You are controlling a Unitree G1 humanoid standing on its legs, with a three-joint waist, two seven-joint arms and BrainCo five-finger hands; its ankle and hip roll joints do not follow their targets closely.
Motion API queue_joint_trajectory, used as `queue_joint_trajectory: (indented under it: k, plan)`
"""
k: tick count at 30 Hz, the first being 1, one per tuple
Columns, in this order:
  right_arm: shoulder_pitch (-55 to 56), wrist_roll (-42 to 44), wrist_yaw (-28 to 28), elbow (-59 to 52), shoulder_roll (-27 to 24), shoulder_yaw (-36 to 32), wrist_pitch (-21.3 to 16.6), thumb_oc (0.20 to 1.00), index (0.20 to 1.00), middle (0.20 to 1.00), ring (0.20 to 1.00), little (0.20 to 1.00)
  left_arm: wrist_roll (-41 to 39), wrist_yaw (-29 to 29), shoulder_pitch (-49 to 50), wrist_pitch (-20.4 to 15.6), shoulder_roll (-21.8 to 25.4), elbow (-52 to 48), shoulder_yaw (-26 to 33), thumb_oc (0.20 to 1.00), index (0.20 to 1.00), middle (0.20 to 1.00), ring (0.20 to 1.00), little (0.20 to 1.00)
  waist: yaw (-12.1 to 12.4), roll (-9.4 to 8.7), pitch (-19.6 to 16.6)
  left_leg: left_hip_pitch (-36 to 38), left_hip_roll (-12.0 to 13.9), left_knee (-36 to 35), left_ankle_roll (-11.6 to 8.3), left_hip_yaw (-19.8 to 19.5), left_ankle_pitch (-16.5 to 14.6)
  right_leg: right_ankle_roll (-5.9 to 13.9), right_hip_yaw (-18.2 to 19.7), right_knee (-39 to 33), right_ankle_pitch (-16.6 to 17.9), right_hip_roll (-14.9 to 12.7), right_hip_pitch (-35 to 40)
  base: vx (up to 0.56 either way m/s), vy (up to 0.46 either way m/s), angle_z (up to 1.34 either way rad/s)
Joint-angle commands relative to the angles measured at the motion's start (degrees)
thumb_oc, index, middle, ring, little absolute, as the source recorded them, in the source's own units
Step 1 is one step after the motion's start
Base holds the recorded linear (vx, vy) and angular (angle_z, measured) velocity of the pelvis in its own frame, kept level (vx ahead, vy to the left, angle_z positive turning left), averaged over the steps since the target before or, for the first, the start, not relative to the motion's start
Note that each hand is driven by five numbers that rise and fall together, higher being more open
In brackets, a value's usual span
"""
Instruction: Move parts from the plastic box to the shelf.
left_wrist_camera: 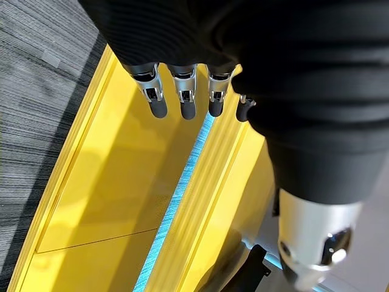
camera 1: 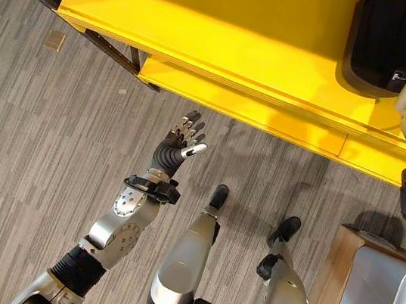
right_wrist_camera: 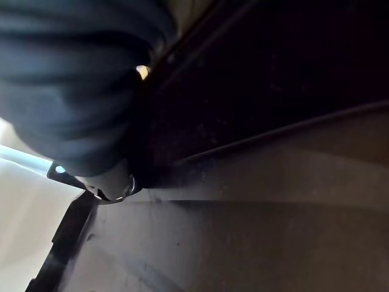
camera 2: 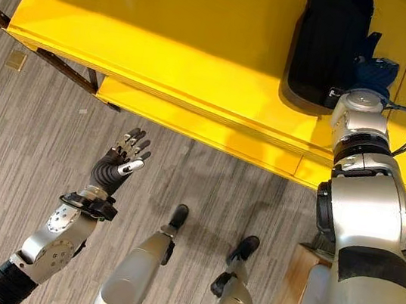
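Resting black part, yellow shelf

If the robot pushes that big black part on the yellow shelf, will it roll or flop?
The black part looks rigid and bulky, so probably no flopping. It seems to rest broad on the shelf, so it would likely slide, not roll. The right robot hand is against it.

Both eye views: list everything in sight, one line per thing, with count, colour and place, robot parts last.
shelf: one, yellow, across the top, with a lower ledge in front
part: one, black, bulky, on the shelf at the right
floor: grey striped carpet, below the shelf
scrap: one, tan, on the floor at upper left
box: one, pale, at lower right on a wooden base
left hand: fingers straight, over the floor
right hand: against the part, fingers hidden
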Motion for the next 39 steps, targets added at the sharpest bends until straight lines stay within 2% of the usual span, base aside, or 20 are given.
queue_joint_trajectory:
  k: [1,29,34,36,37,39]
  plan:
    - [-8.33,0.82,-0.84,-2.57,-4.29,5.21,-4.11,0.2,0.2,0.2,0.2,0.2,-0.71,-0.8,0.86,-3.61,3.11,-7.82,-0.31,1.0,1.0,1.0,1.0,1.0,0.73,0.48,-1.47,0.04,1.91,-2.48,-1.55,-0.74,3.09,5.72,3.8,10.73,-3.77,-6.35,0.86,0.0,0.0,0.0]
    - [-13.97,2.89,-0.77,-2.16,-9.7,10.09,-4.43,0.2,0.2,0.2,0.2,0.2,-1.55,-1.1,0.18,-3.79,3.3,-8.72,-1.21,1.0,1.0,1.0,1.0,1.0,1.5,1.11,-2.04,-2.48,0.76,-3.36,-1.63,-0.7,3.32,6.38,2.97,7.46,-3.33,-6.37,0.82,0.01,-0.002,0.01]
    - [-14.39,3.43,-0.92,-1.6,-9.28,9.97,-4.42,0.2,0.2,0.2,0.2,0.2,-1.57,-0.96,-0.09,-3.86,3.25,-8.74,-1.0,1.0,1.0,1.0,1.0,1.0,1.5,1.19,-2.12,-2.66,0.46,-3.02,-1.52,-0.7,2.98,6.35,3.0,7.32,-3.48,-6.41,1.12,0.0,0.0,0.0]
    - [-14.66,3.57,-1.1,-1.16,-9.27,9.93,-4.34,0.84,0.84,0.84,0.84,0.84,-1.66,-0.86,0.02,-3.94,3.24,-8.78,-0.9,1.0,1.0,1.0,1.0,1.0,1.41,1.2,-2.17,-2.61,0.37,-3.04,-1.52,-0.66,2.94,6.3,3.12,7.31,-3.59,-6.4,1.23,0.0,0.0,0.0]
    - [-14.77,3.79,-1.34,-0.95,-9.21,9.69,-4.37,1.0,1.0,1.0,1.0,1.0,-1.7,-0.76,0.11,-3.89,3.22,-8.84,-0.81,1.0,1.0,1.0,1.0,1.0,1.34,1.23,-2.19,-2.58,0.32,-3.03,-1.52,-0.65,2.96,6.28,3.12,7.32,-3.59,-6.45,1.25,0.0,0.0,0.0]
    - [-14.88,4.35,-1.64,-0.97,-9.23,9.3,-4.6,1.0,1.0,1.0,1.0,1.0,-1.75,-0.6,0.18,-3.97,3.28,-9.06,-0.57,1.0,1.0,1.0,1.0,1.0,1.28,1.32,-2.27,-2.6,0.29,-3.13,-1.52,-0.61,3.01,6.3,3.09,7.22,-3.58,-6.42,1.33,0.0,0.0,0.0]
